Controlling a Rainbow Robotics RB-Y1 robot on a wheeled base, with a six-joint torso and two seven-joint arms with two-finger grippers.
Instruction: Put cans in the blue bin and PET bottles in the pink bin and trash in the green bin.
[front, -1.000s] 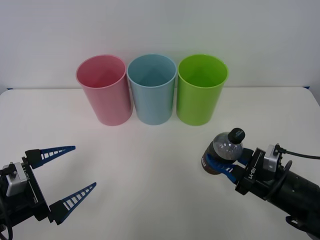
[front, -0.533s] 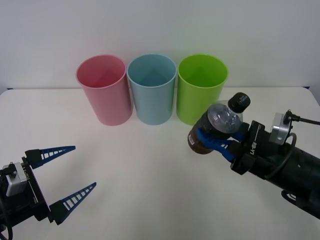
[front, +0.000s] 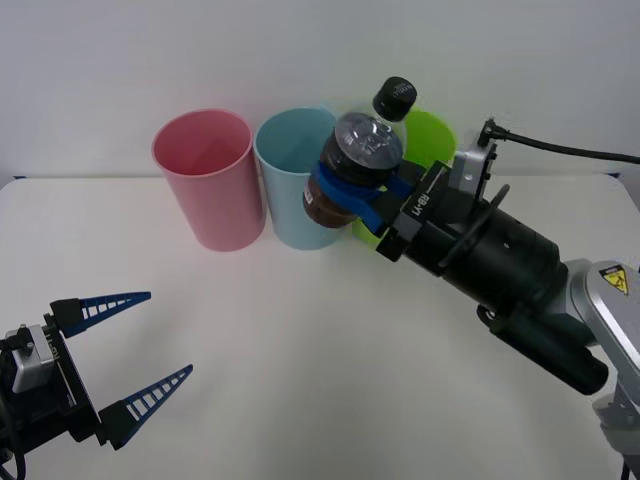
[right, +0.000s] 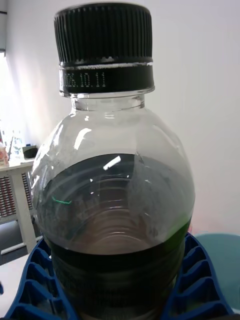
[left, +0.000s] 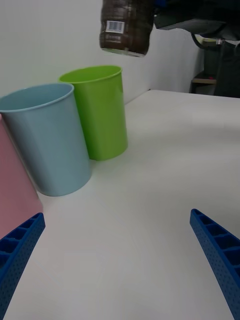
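Note:
My right gripper is shut on the PET bottle, a stubby clear bottle with a black cap and a dark body. It holds the bottle tilted in the air, in front of the gap between the blue bin and the green bin. The bottle and the arm hide much of the green bin. The pink bin stands leftmost in the row. In the right wrist view the bottle sits between the blue fingers. My left gripper waits open, low at the front left.
The left wrist view shows the bottle's base hanging above the green bin, beside the blue bin and the pink bin. The white table spreads bare between the bins and my arms.
My right arm has lifted the bottle off the table and carried it up, forward and to the left, from the front right to just before the bins. The left arm has not moved.

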